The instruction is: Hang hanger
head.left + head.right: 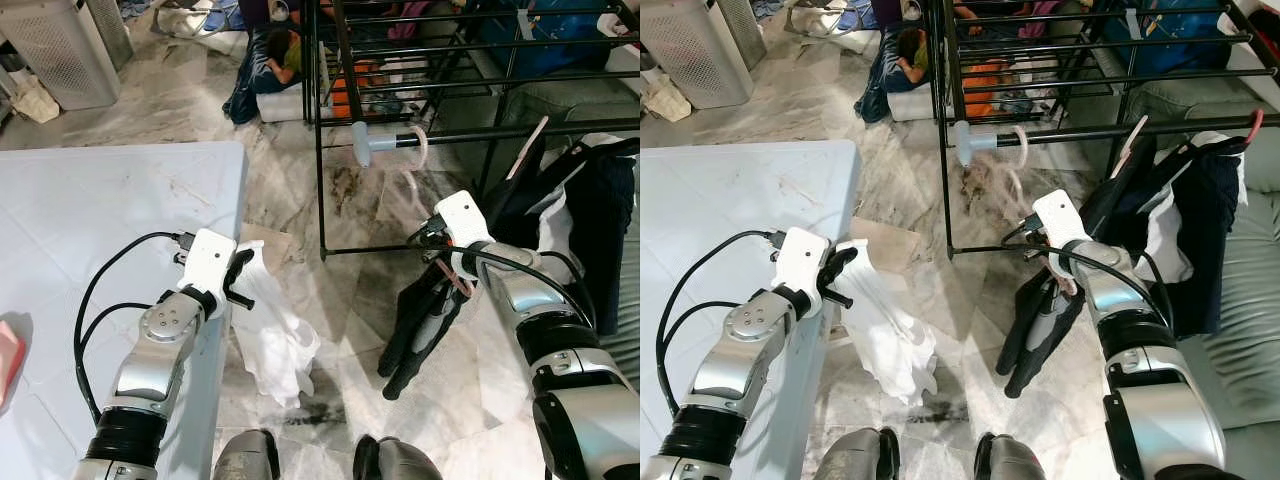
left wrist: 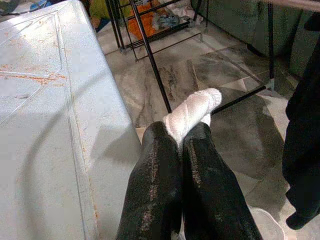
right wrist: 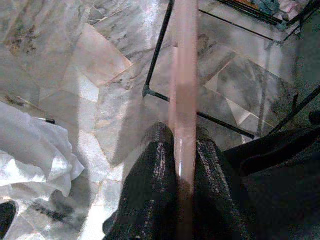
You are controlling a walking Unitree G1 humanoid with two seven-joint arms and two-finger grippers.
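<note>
Pink hanger [image 1: 425, 175] carrying a dark garment [image 1: 425, 320] sits clamped in the right gripper [image 3: 182, 145], hook raised toward the rail [image 1: 500, 133] at twelve o'clock — ready for hooking. Left gripper [image 2: 182, 137] pinches white cloth [image 1: 275, 335] at nine o'clock — kept clear.

Right gripper [image 3: 182, 150] pinched the pink hanger [image 3: 183, 85] over marble floor [image 3: 100, 60], white cloth [image 3: 35, 155] off beside

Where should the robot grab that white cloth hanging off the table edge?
Best at its top corner by the table edge, coming from above, where the left gripper is shut on it. The white cloth hangs limp below, so lower folds would likely slip.
</note>
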